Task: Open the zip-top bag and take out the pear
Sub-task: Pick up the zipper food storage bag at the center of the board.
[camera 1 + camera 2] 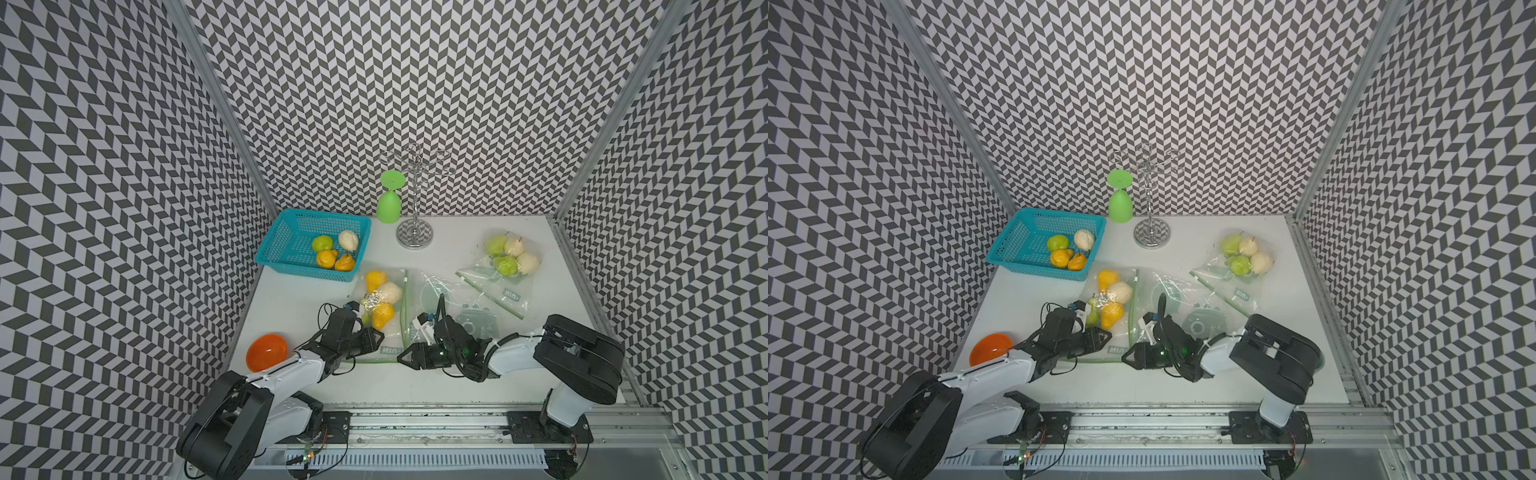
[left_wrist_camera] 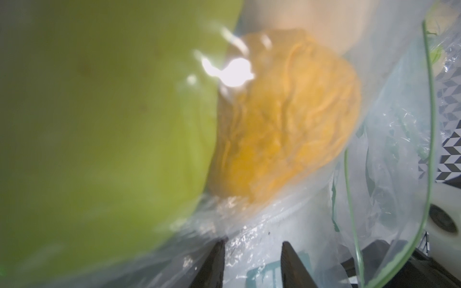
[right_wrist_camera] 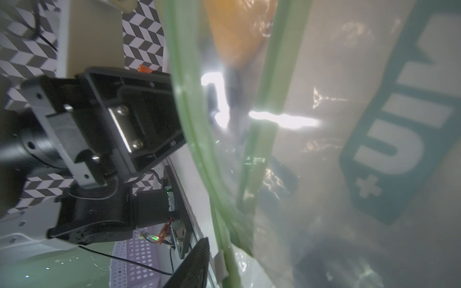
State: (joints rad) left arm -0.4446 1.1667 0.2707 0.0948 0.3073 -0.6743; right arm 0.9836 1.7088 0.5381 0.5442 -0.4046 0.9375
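Left hand (image 1: 376, 337): low at the near-left edge of the zip-top bag (image 1: 392, 332); fingers (image 2: 215, 264) parted with crinkled film between them, nothing clamped; whether it is inside the bag or on top of it cannot be told.
Right hand (image 1: 402, 358): at the bag's near corner, facing the left hand, at the green zip strip (image 3: 189, 124); one finger (image 3: 194, 261) shows just beside the strip; half open; whether closing or not, cannot tell.
Bag mouth: two green bands stand apart in the right wrist view, so the mouth is parted.
Pears (image 1: 383, 316): four, inside the bag on the bench (image 1: 374, 390); green pear (image 2: 99, 124) just beside the left hand, touching an orange pear (image 2: 287, 119); a cream one and a second orange one lie farther back.
Basket (image 1: 282, 232): blue, rear left, holding four pears.
Second bag (image 1: 494, 286): rear right, four pears, well apart.
Orange bowl (image 1: 267, 352): beside the left arm.
Green goblet (image 1: 390, 199): upside down on the chrome rack (image 1: 414, 237), at the back.
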